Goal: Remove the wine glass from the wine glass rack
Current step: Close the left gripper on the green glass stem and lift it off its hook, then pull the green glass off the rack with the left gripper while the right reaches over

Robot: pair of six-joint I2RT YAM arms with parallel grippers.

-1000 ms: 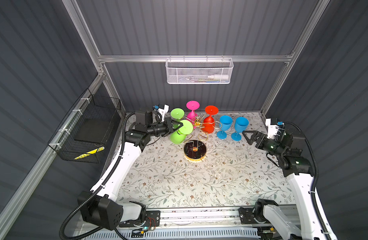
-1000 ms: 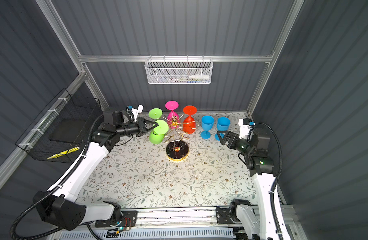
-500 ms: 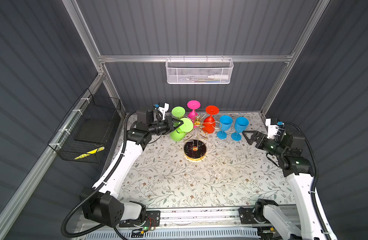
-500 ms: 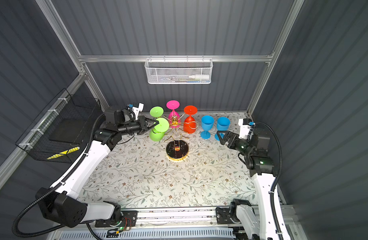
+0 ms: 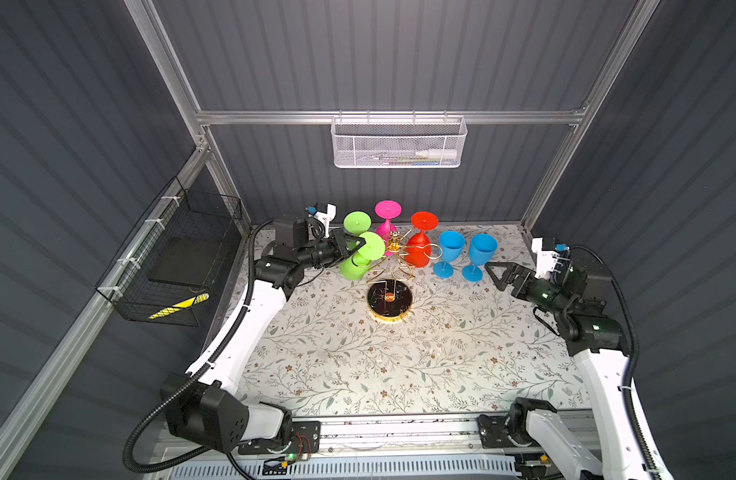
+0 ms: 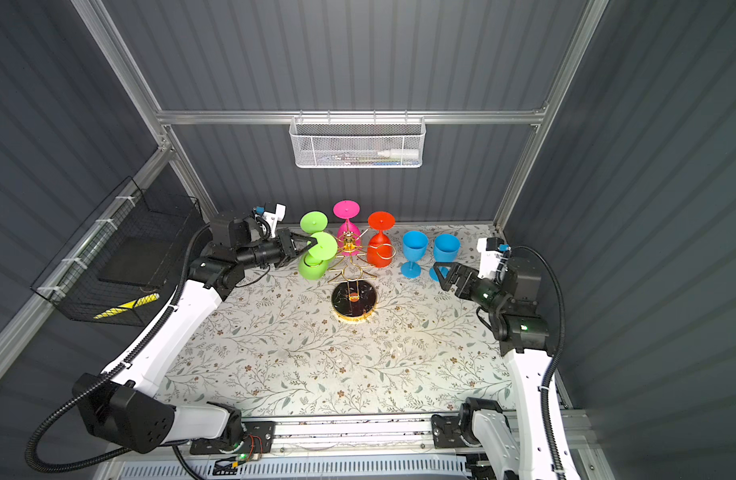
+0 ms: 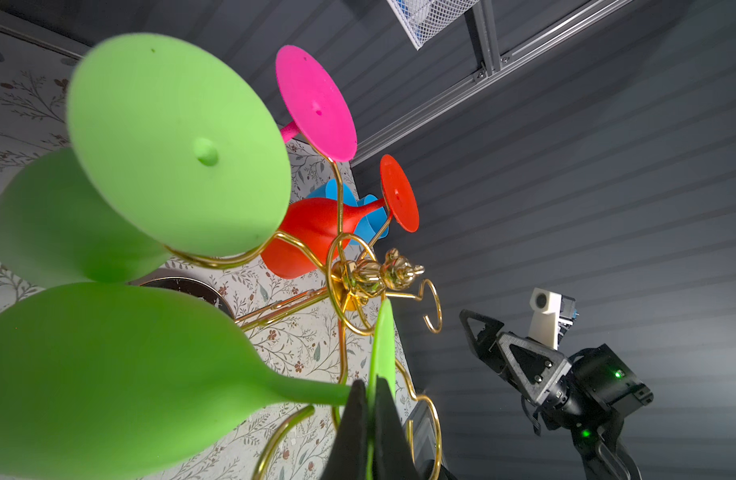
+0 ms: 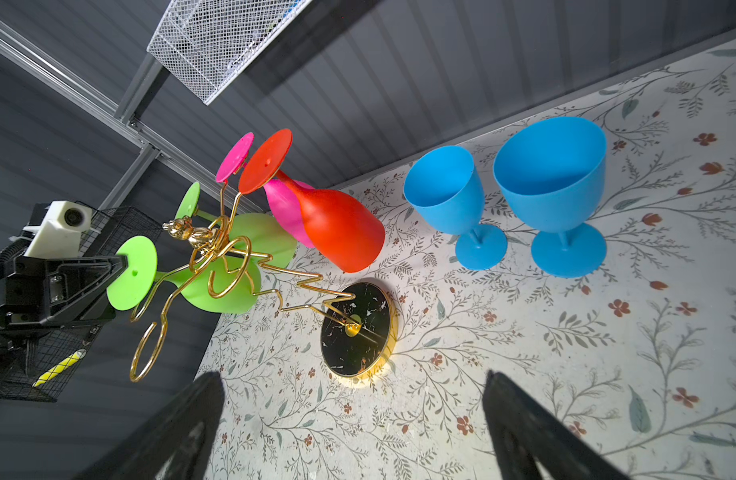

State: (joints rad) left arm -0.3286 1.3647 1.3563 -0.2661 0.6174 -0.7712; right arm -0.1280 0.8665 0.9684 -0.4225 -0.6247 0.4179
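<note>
The gold wine glass rack (image 5: 393, 249) stands on its round black base (image 6: 354, 300) at the back middle. A green wine glass (image 5: 360, 259) hangs tilted at the rack's left side. My left gripper (image 7: 370, 401) is shut on the edge of its foot disc (image 7: 382, 345), and the stem lies by a gold ring arm. Whether the stem is still in a ring I cannot tell. A second green glass (image 5: 358, 222), a pink one (image 5: 387, 210) and a red one (image 5: 418, 249) hang upside down on the rack. My right gripper (image 8: 351, 376) hangs open and empty right of the base.
Two blue glasses (image 5: 451, 249) (image 5: 480, 253) stand upright on the floral table, between the rack and my right gripper (image 5: 497, 274). A black wire basket (image 5: 179, 266) hangs on the left wall. A white mesh basket (image 5: 397, 143) hangs on the back wall.
My left gripper has moved the green glass slightly toward the back. The right arm has not moved.
</note>
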